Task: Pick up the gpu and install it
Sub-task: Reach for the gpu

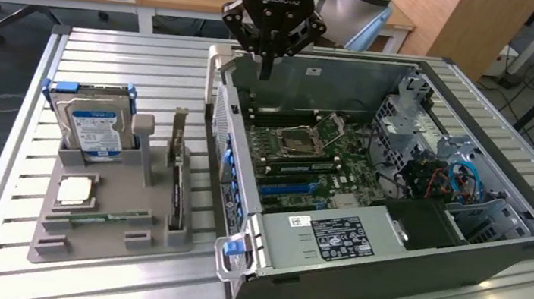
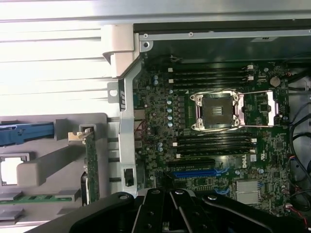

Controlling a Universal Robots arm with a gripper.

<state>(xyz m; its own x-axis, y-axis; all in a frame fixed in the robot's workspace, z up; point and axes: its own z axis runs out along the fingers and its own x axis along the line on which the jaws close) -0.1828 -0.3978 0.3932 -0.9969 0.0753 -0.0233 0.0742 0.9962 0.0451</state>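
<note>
The gpu stands on edge in a slot of the grey holder tray at the exterior view's left, beside the open computer case. In the wrist view the gpu appears edge-on, with its pale bracket at one end. My gripper hangs shut and empty above the far side of the case, over the motherboard, well apart from the card. Its black fingers sit close together above the motherboard, near the blue expansion slot.
A silver hard drive with a blue-white label stands in the tray's far end. A square chip and a green memory stick lie in the tray. The case's side frame rises between tray and motherboard. Desks stand behind.
</note>
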